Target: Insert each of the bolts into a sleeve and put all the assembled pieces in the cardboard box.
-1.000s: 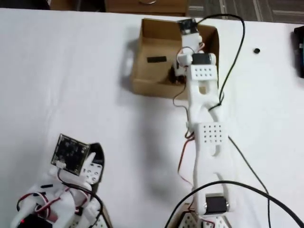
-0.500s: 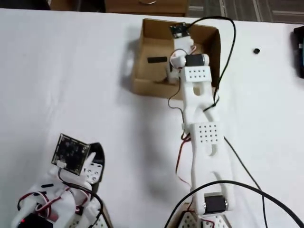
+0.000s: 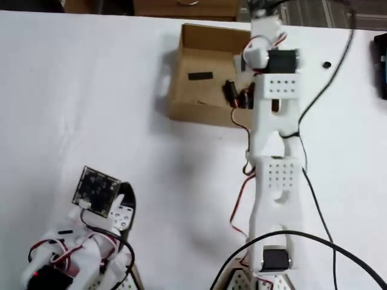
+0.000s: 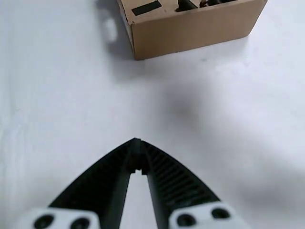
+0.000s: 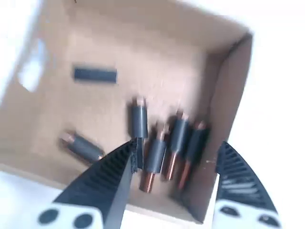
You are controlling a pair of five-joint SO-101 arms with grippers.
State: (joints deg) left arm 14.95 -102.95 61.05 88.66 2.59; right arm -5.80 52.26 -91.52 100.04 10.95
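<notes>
The cardboard box (image 3: 181, 109) stands at the far middle of the table. In the right wrist view several assembled pieces lie on the floor of the cardboard box (image 5: 224, 109): black sleeves with copper bolts (image 5: 156, 153), three side by side, one (image 5: 139, 119) next to them and one (image 5: 81, 146) apart. My right gripper (image 5: 177, 144) hangs open above them, holding nothing. The right arm (image 3: 275, 121) stretches over the box's right side. My left gripper (image 4: 137, 143) is shut and empty, low over the bare table near the front left (image 3: 126, 198), far from the box (image 4: 190, 28).
A flat black strip (image 5: 95, 75) lies apart on the box floor (image 3: 200, 76). A small black object (image 3: 326, 64) sits on the table right of the box. A dark item (image 3: 381, 57) is at the right edge.
The right arm has swung to the right and drawn back up from inside the box toward its right wall. The left arm shifted slightly.
</notes>
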